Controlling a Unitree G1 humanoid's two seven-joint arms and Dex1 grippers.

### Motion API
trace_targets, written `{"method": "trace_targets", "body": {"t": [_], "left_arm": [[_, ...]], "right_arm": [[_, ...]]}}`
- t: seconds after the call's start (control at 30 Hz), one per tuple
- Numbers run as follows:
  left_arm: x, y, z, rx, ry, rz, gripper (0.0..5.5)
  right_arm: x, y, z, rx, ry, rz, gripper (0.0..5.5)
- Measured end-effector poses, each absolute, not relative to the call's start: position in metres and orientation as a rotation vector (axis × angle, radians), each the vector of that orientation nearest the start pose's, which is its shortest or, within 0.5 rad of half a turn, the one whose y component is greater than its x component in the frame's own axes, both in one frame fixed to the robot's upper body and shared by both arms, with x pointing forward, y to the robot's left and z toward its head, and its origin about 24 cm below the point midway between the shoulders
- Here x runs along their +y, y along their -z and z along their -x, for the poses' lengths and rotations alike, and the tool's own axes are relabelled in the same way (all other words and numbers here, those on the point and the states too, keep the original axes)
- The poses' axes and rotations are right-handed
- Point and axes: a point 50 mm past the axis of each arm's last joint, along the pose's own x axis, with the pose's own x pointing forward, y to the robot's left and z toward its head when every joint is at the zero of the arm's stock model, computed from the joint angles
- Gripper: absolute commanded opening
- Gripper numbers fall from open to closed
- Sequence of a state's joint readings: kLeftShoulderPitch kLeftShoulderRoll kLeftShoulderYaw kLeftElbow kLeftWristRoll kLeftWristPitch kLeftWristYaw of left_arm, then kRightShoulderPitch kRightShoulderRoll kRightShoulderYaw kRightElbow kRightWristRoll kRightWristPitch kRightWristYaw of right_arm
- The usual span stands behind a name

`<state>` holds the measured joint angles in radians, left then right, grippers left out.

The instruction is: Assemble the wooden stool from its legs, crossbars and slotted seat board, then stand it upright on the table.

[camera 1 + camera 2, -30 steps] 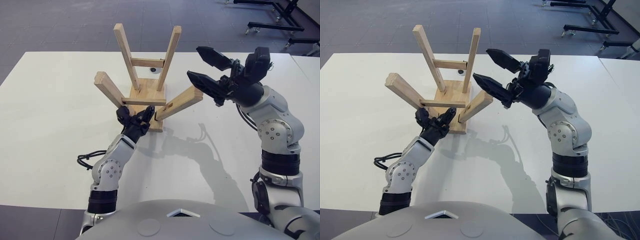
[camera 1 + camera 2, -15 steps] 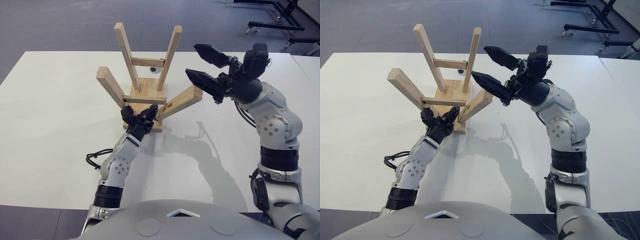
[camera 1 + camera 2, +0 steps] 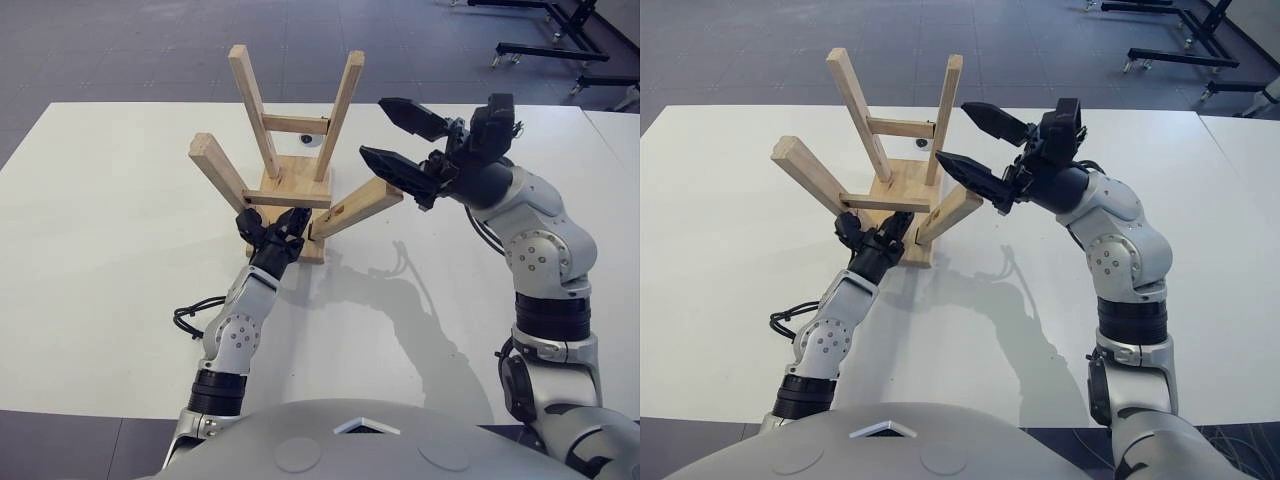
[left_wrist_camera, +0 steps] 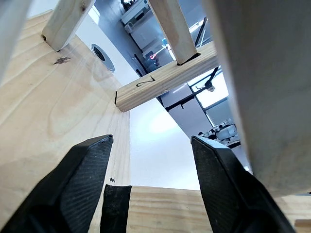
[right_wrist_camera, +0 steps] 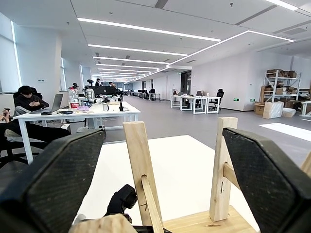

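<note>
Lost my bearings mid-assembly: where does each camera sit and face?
Head eyes: on the head, forward and down over table and upturned stool; left arm and right arm show.
Left wrist: on left arm, facing the seat board past the open left gripper.
Right wrist: on right arm, facing the stool's legs past the open right gripper.
Shared: all show the stool.

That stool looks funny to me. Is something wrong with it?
Yes. The stool sits upside down on the table, seat board down and legs in the air, the near two splaying sideways.
</note>
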<state>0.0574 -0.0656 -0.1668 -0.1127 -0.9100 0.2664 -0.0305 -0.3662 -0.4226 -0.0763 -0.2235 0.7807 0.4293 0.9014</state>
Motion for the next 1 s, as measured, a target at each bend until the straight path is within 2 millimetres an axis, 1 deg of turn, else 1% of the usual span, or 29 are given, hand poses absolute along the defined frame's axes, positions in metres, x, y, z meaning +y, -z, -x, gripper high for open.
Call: {"method": "trace_targets", "body": {"t": [0.3,0.47,1.0], "left_arm": [[0.071,-0.045,-0.234,0.251,0.364,0.974,2.94],[0.069,-0.046,-0.233,0.255,0.377,0.972,2.94],[0.066,-0.046,-0.234,0.237,0.411,0.923,2.94]], "right_arm": [[-0.152,-0.184,-0.278,-0.292,-1.131,-0.139,4.42],[-0.147,-0.184,-0.278,-0.307,-1.133,-0.154,4.42],[-0.150,-0.184,-0.285,-0.302,-1.108,-0.136,4.42]]}}
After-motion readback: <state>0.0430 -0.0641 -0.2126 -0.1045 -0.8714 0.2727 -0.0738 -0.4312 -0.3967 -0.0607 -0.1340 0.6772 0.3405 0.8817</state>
